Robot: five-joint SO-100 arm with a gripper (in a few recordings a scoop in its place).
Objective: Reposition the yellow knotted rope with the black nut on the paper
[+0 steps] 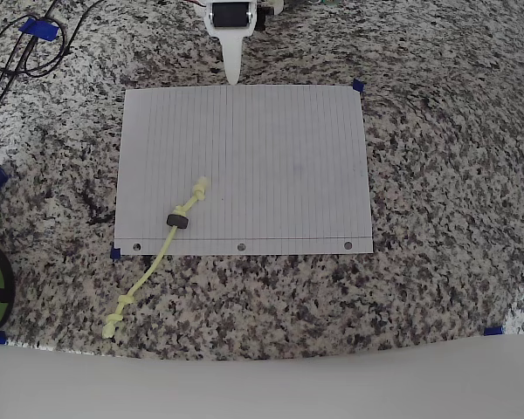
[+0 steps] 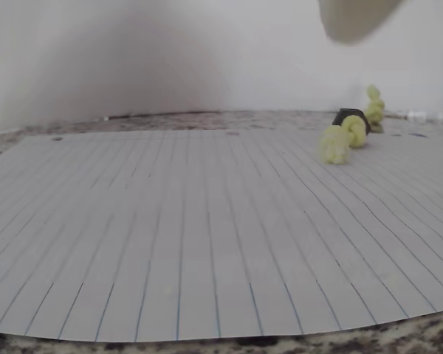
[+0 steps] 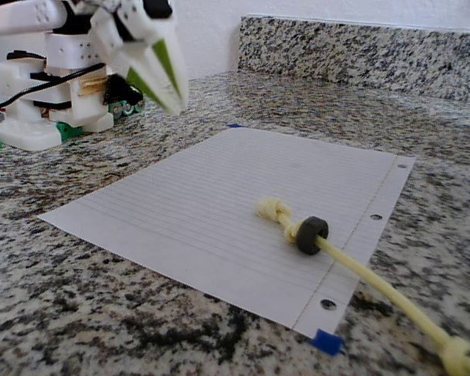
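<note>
In the overhead view, the thin pale yellow knotted rope [image 1: 162, 253] runs from the lower left up onto the white lined paper [image 1: 279, 157], its black ring-shaped nut [image 1: 178, 220] near that sheet's lower edge. At top centre, the white gripper [image 1: 232, 72] hangs closed, empty.

Nothing readable anywhere here, honestly. The paper [image 1: 271, 157] is just blank ruled lines, no writing, no numbers, no header on it in the overhead view, the wrist view or the fixed view. The black nut [image 3: 312, 233] sitting on the paper has no stamp or marking I can make out. The blue tape bits [image 3: 326, 341] at the paper's corners are plain too.
</note>
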